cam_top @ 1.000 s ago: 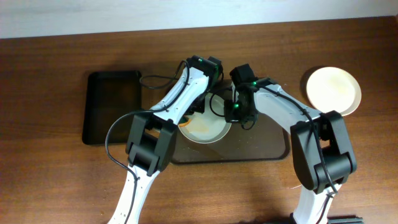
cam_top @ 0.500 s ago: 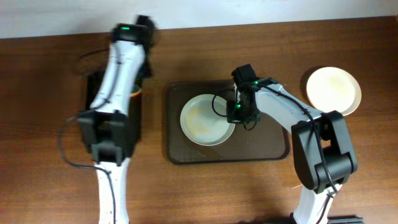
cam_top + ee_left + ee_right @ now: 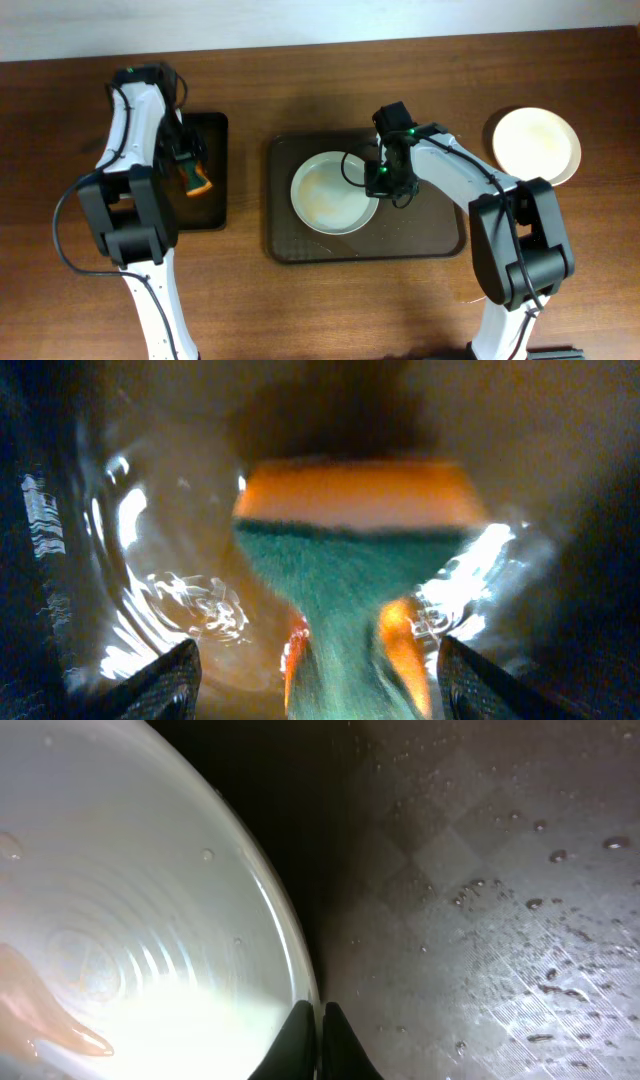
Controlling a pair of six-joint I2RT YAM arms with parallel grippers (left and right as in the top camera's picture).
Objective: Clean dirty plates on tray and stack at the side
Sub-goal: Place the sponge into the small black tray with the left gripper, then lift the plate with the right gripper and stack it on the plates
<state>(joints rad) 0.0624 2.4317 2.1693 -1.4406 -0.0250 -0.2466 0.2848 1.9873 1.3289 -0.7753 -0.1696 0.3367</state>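
Over the black tray [image 3: 205, 165] the left jaws [image 3: 192, 175] release a sponge [image 3: 350, 570]; right jaws [image 3: 379, 181] pinch the plate [image 3: 333, 193] rim.

The round white shallow plate [image 3: 333, 192] under my right fingers [image 3: 312, 1038] carries a faint orange-brown smear and sits on the dark brown rectangular tray [image 3: 430, 235] with a checkered, droplet-speckled floor. A second white plate [image 3: 535, 146] lies on the red-brown wooden table [image 3: 320, 310]. My left fingers [image 3: 165, 680] release an orange-and-green sponge [image 3: 355, 560] over the glossy black narrow tray [image 3: 205, 200]
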